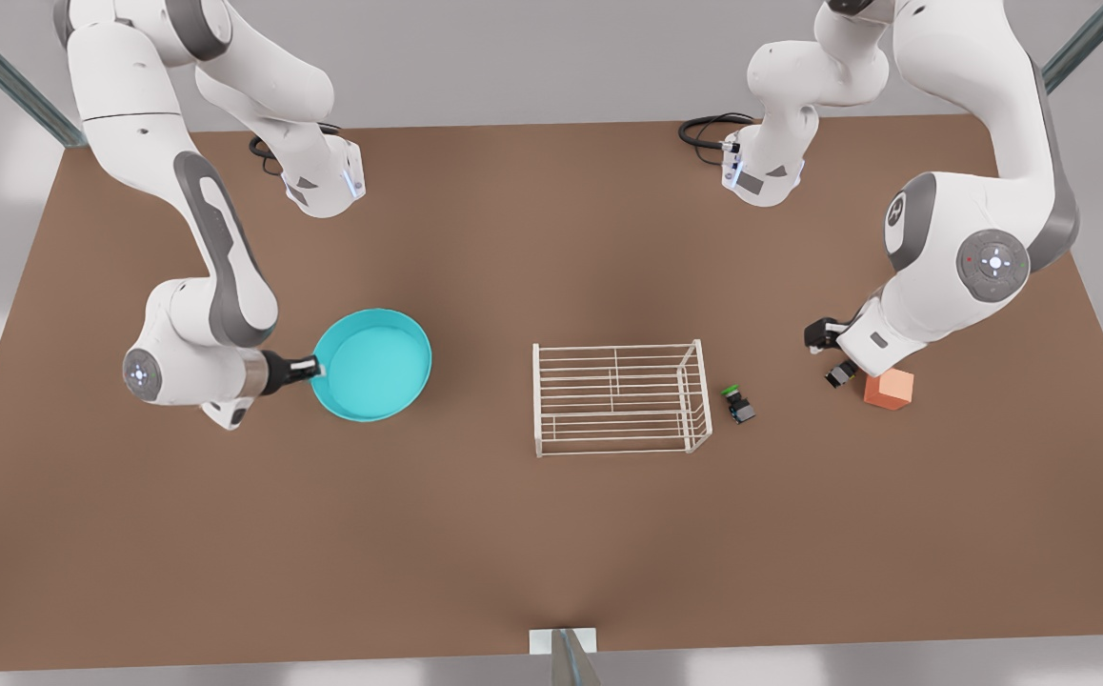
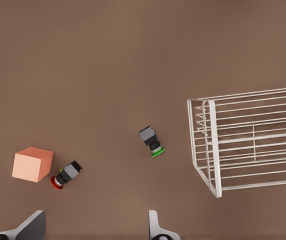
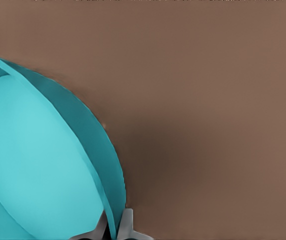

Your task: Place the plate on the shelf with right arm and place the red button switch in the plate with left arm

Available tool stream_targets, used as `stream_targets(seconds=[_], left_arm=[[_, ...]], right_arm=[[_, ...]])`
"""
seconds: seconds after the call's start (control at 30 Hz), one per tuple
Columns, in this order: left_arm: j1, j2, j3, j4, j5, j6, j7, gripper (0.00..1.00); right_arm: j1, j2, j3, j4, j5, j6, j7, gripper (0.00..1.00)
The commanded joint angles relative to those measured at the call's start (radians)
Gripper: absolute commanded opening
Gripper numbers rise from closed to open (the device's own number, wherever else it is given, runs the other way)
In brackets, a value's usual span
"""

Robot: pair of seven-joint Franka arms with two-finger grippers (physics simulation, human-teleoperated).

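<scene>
While the plate sits pinched at its rim, the lot stands as follows.

Right tool (image 1: 311,365): at the front view's left, fingers clamped either side of the plate's raised rim, one inside, one outside.
Plate (image 1: 375,367): turquoise, tilted, gripped at the edge away from the shelf; whether its far edge touches the counter cannot be told.
Shelf (image 1: 620,397): white wire rack at mid-counter, barred top bare, well apart from the plate.
Left tool (image 2: 95,227): at the front view's right, above the switch and cube, fingers apart; this arm waits over its item.
Red button switch (image 2: 65,175): lying on its side on the counter, red cap pointing away from the shelf, just beside the orange cube (image 2: 32,164).
Green-capped switch (image 1: 738,404): on the counter between shelf and red switch; not wanted.
Counter (image 1: 551,534): brown, flat.
Step in hand, as judged: carrying the plate over to the rack top.
Handling note: an edge grip on a wide dish invites swing, so lift enough to pass over the rack's near side, bring the dish level, centre it over the bars, lower until the flat bottom bears, then release.
Note for the left arm: the cube crowds the switch; the fingers should close across the blocky body, clear of the cube.
</scene>
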Motion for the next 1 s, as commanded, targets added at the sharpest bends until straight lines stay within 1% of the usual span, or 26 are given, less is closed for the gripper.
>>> stream_targets(seconds=[0.0,0.13,0.27,0.37,0.47,0.6,0.63,0.7,0.77,0.83,0.9,0.97], left_arm=[[0.0,0.002,0.0,0.0,0.0,0.0,0.006,1.0],[0.0,-0.003,-0.002,0.002,0.0,-0.009,0.006,1.0],[0.0,-0.003,0.0,0.004,0.0,-0.01,0.006,1.0],[-0.001,-0.012,-0.011,0.007,0.0,-0.032,-0.004,1.0],[0.0,-0.012,-0.011,0.005,0.002,-0.032,-0.002,1.0],[-0.001,-0.038,-0.023,0.0,0.002,-0.067,-0.004,1.0],[-0.001,-0.041,-0.031,0.0,0.0,-0.073,-0.004,1.0],[-0.001,-0.04,-0.034,0.01,0.002,-0.07,-0.005,1.0],[-0.001,-0.041,-0.034,0.011,0.026,-0.07,-0.004,1.0],[-0.001,-0.041,-0.034,0.011,0.026,-0.07,-0.004,1.0],[-0.001,-0.041,-0.034,0.011,0.026,-0.069,-0.004,1.0],[-0.001,-0.041,-0.034,0.011,0.026,-0.069,-0.004,1.0]], right_arm=[[0.001,-0.007,0.022,0.013,0.05,-0.078,-0.029,0.24],[0.004,-0.017,0.109,0.071,0.11,-0.114,0.009,0.25],[0.09,-0.01,0.112,0.125,0.153,-0.112,0.044,0.25],[0.17,0.015,0.112,0.19,0.161,-0.111,0.141,0.25],[0.249,0.075,0.111,0.29,0.159,-0.1,0.254,0.25],[0.329,0.151,0.106,0.407,0.156,-0.074,0.333,0.25],[0.364,0.18,0.091,0.444,0.153,-0.071,0.353,0.25],[0.467,0.228,-0.004,0.53,0.151,-0.071,0.383,0.25],[0.532,0.263,-0.062,0.577,0.151,-0.071,0.406,0.25],[0.584,0.291,-0.093,0.594,0.15,-0.012,0.434,0.25],[0.614,0.317,-0.095,0.642,0.15,-0.008,0.494,0.25],[0.659,0.329,-0.124,0.658,0.15,0.007,0.518,0.25]])
